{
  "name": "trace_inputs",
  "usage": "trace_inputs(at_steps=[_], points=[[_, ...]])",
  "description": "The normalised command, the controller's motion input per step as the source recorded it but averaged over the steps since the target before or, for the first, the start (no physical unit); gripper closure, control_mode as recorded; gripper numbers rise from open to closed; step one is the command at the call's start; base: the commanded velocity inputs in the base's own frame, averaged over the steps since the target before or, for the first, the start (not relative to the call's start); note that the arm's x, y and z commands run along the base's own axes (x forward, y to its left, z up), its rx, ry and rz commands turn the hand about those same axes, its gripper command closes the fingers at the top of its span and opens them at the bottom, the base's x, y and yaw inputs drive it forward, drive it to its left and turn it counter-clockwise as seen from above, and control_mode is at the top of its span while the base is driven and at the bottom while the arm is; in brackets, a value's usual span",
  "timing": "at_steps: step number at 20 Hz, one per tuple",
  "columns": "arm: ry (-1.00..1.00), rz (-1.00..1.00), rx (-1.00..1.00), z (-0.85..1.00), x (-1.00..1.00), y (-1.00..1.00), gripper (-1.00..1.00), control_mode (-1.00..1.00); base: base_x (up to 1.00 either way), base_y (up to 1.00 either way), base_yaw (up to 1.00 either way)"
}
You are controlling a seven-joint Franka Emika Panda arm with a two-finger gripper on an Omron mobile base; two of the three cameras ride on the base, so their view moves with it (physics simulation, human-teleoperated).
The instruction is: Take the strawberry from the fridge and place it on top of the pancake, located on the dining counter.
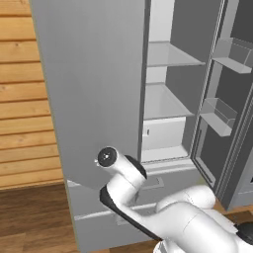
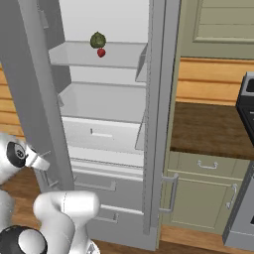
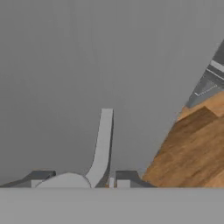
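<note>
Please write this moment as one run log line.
fridge: doors open | gripper: at door handle, grip unclear | strawberry: on upper shelf by green ball | step: pick not done

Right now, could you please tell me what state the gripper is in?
Gripper: astride the fridge door's pale grey vertical bar handle; whether it is clamped cannot be told.

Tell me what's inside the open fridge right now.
On an upper shelf of the fridge sit the strawberry and a dark green ball. The drawers' contents are hidden.
</note>
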Motion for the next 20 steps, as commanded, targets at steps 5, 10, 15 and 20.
trace_inputs(at_steps=[5,10,15,20], points=[[0.01,-0.25,-0.14,0.0,-0.68,0.77,1.0,-1.0,0.0,0.0,0.0],[0.0,-0.27,-0.13,0.0,-0.3,0.89,1.0,-1.0,0.0,0.0,0.0],[0.0,-0.29,-0.12,0.0,-0.25,0.97,1.0,-1.0,0.0,0.0,0.0],[0.0,-0.24,-0.11,0.0,-0.04,0.87,-1.0,-1.0,0.0,0.0,0.0]])
